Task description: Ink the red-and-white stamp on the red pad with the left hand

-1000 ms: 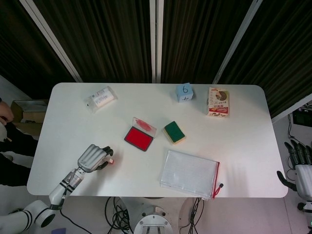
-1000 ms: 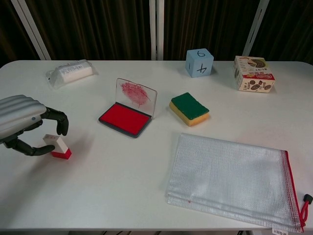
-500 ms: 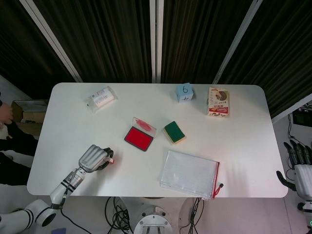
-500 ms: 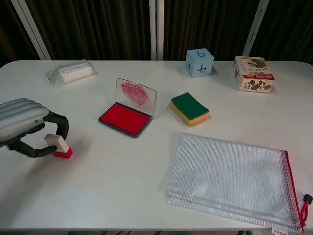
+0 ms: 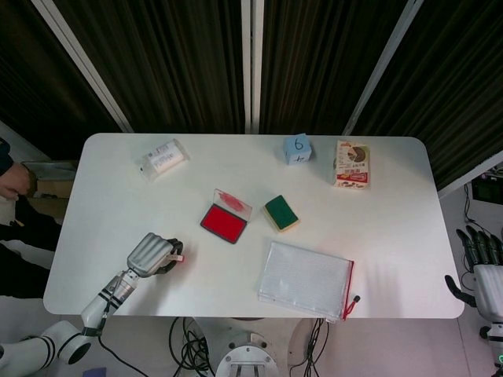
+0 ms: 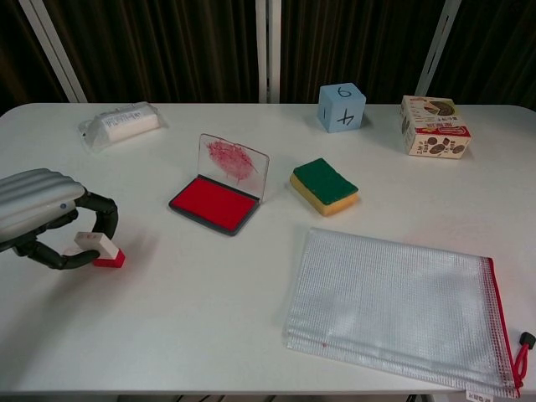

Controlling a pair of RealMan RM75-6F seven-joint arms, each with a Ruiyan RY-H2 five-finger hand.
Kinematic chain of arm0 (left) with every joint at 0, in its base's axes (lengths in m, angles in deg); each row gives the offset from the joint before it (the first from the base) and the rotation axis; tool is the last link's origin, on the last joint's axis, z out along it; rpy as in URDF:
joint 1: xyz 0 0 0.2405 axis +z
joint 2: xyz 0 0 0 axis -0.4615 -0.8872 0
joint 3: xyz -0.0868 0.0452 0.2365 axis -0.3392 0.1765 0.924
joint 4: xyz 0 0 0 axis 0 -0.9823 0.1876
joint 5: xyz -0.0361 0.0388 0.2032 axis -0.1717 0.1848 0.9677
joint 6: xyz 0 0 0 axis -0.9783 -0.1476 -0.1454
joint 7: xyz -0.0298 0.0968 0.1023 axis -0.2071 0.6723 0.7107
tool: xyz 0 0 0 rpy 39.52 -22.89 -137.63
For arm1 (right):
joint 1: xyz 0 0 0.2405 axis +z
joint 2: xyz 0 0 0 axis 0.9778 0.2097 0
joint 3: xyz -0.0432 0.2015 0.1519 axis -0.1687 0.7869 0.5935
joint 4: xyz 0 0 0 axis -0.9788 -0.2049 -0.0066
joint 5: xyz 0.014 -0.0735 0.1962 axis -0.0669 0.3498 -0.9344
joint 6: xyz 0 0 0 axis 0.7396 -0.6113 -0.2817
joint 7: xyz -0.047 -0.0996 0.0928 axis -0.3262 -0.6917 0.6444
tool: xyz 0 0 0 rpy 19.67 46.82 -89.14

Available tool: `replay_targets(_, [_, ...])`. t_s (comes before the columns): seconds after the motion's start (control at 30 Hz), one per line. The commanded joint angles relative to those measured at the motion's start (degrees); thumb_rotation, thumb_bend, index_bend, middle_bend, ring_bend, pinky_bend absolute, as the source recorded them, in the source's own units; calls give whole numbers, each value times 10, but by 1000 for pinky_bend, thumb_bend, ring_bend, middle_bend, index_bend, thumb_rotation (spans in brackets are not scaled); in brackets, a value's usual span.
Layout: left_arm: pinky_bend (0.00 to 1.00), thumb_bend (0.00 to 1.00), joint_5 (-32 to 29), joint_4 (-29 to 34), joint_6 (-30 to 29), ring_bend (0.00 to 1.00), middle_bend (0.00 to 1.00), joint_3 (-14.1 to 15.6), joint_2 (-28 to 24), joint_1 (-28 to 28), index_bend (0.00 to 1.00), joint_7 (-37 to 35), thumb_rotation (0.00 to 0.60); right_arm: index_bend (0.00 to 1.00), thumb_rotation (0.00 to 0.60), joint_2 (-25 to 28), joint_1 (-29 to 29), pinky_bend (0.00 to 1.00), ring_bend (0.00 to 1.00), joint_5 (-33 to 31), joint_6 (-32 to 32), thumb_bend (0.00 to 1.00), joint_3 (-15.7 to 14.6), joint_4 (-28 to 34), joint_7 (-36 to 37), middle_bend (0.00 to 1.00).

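**Operator:** One step is in hand: securing the stamp. Where does it stand?

**Technician:** The left hand (image 6: 46,213) sits at the table's (image 6: 209,335) near-left corner, fingers curled around the white top of the red-and-white stamp (image 6: 99,249), thumb below and a fingertip above. The stamp's red base is tilted and appears to touch or hover just off the surface; which one cannot be told.

**Operator:** How should the step be completed?

**Technician:** Judged from these views: firm the pinch on the white handle, raise the stamp straight up, and level its red base. Then carry it toward 1 o'clock to the red pad (image 6: 213,203), which lies near the table centre, well apart from the hand. Come in from the near side, because the pad's clear lid (image 6: 234,167) stands upright on the far edge. Press flat onto the red surface.

**Operator:** Further right?

**Technician:** The green-and-yellow sponge (image 6: 324,186) lies at 3 o'clock of the pad, and the mesh pouch (image 6: 394,301) at 5 o'clock. The right hand (image 5: 481,267) hangs off the table's right edge, fingers apart, holding nothing.

**Operator:** Change against the earlier frame?

**Technician:** The fingers have closed in on the stamp, and it has tipped and shifted slightly. All other items are unmoved.
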Motion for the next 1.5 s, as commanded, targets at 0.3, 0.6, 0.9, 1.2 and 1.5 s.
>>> replay_targets(0.3, [988,386,-22,63,3,973,591,-24,-41,-17,576,-63,600,0,600,1,0,0,0,1,2,209,1,1,0,0])
replay_targets(0.6, [1000,394,-72,89,57,987,653,-79,-38,-65,615,-96,600,0,600,-1,1,0,0,3,-2,222,-2,7,-10,0])
replay_targets(0.9, [1000,410,-114,36,123,992,666,-130,29,-139,620,-52,600,0,600,8,-4,0,0,3,5,223,-2,18,-14,0])
replay_targets(1.2, [1000,411,-157,-39,186,991,673,-153,84,-190,632,-35,600,0,600,14,-4,0,0,-3,1,222,-2,22,-15,0])
replay_targets(1.5, [1000,411,-172,-85,205,993,673,-152,112,-211,639,-37,600,0,600,19,1,0,0,-12,-12,223,1,29,-22,0])
